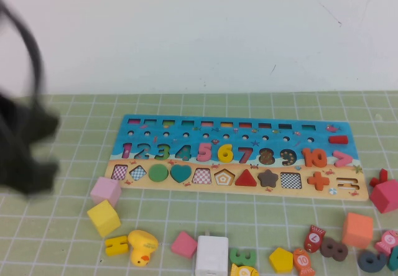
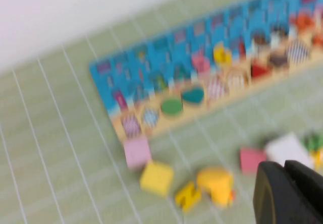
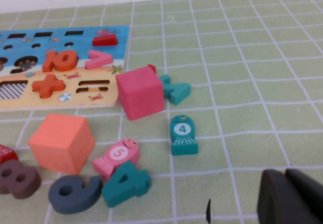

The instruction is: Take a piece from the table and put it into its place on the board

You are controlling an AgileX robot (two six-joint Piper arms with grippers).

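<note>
The yellow 6 (image 1: 225,154) already sits in the board (image 1: 155,122), well ahead of the left gripper (image 2: 283,169), shut and empty over the table (image 1: 56,239); the right gripper (image 3: 285,176), pinched shut, hangs nearby, but both are too high to knock loose pieces.

I'm seeing the 6 (image 1: 225,153), small and bright yellow, lying flat in the digit row of the board (image 1: 138,134), sitting upright as read from my side, between the pink 5 and the red 7. In the left wrist view it is showing only as a yellow blur (image 2: 222,54) in that same row. The board is lying flat and lengthwise across the table (image 1: 62,226). Its blue top is carrying slots and holes, the coloured digits are running 1 to 10 below them, and a tan strip of shapes is lining the near edge. The table is showing as light green matting with a white grid.
</note>
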